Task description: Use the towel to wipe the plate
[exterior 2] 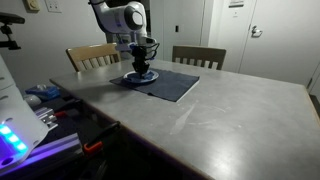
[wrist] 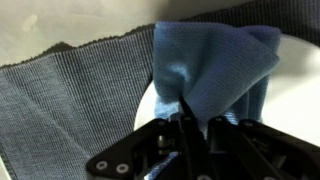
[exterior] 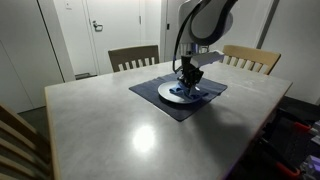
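Observation:
A white plate point(exterior: 178, 95) lies on a dark blue placemat point(exterior: 165, 103) at the far side of the grey table; it also shows in an exterior view point(exterior 2: 135, 80). My gripper point(exterior: 187, 82) stands over the plate, shut on a blue towel point(wrist: 215, 65) that it presses down onto the plate. In the wrist view the towel bunches up between the fingers point(wrist: 190, 120), with the white plate point(wrist: 295, 80) under it and the ribbed placemat point(wrist: 70, 100) beside it. In an exterior view the gripper point(exterior 2: 143, 68) hides most of the towel.
Two wooden chairs point(exterior: 133, 57) point(exterior: 252, 58) stand behind the table. Another chair back point(exterior: 15, 140) is at the near corner. A bench with cables and gear point(exterior 2: 40, 110) stands beside the table. The grey tabletop point(exterior: 120, 130) spreads in front of the placemat.

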